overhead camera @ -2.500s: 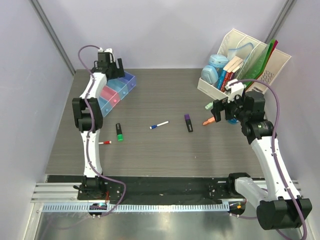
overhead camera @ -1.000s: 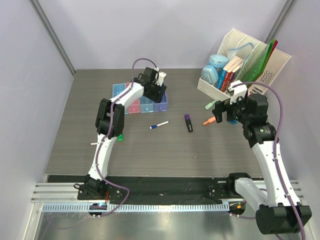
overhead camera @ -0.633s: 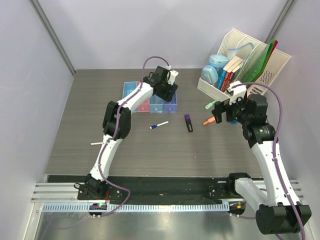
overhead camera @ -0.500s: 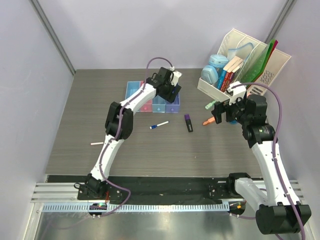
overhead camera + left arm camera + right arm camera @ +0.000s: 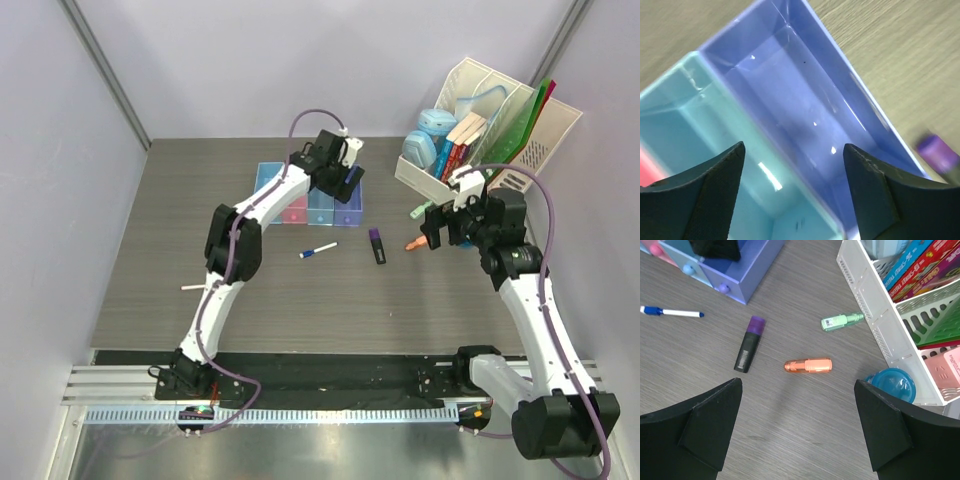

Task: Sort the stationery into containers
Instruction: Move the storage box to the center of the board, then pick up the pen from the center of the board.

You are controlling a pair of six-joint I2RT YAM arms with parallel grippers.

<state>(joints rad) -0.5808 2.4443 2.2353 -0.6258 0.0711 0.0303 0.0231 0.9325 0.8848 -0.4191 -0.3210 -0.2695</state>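
Left gripper (image 5: 793,146), spread and empty, hangs over the three-o'clock purple tray (image 5: 790,95). Right gripper (image 5: 799,385) gapes above the orange highlighter (image 5: 808,365), probably its pick.

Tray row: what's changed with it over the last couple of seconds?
The left gripper moved the tray row from the table's back left corner rightward to mid-table, straightening it. The right gripper, blue-capped marker, purple highlighter and orange highlighter stayed put.

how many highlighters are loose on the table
4: a purple highlighter mid-table, an orange highlighter to its right, a green highlighter beside the white rack, another green highlighter under the left arm. More may be hidden.
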